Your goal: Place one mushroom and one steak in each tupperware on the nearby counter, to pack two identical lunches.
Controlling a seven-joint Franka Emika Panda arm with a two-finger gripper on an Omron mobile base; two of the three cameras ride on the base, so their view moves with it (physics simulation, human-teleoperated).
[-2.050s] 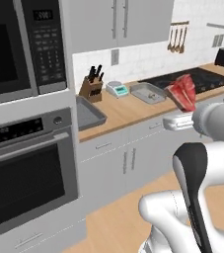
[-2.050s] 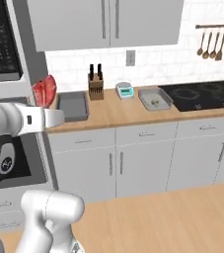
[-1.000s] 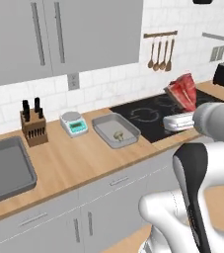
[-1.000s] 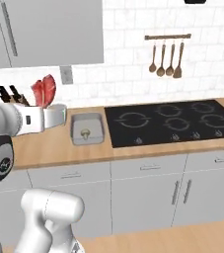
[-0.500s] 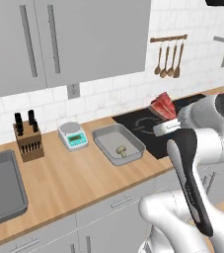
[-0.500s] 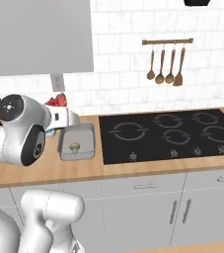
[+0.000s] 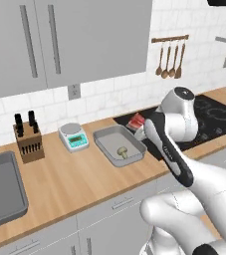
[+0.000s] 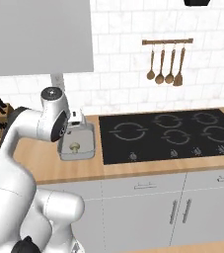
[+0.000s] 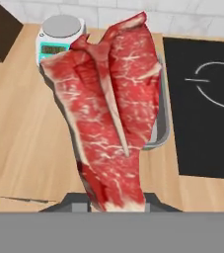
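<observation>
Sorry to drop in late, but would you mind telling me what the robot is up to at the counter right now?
It is packing lunches. The hand is shut on a raw steak, holding it above the grey tupperware that sits on the counter between the kitchen scale and the cooktop. One mushroom already lies in that tray. The steak has not been set down yet. A second tray sits farther left on the counter, past the knife block.

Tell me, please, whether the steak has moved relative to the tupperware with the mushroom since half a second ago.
Yes. In the left base view the steak has come down from above the stovetop to the far right rim of the tupperware.
</observation>
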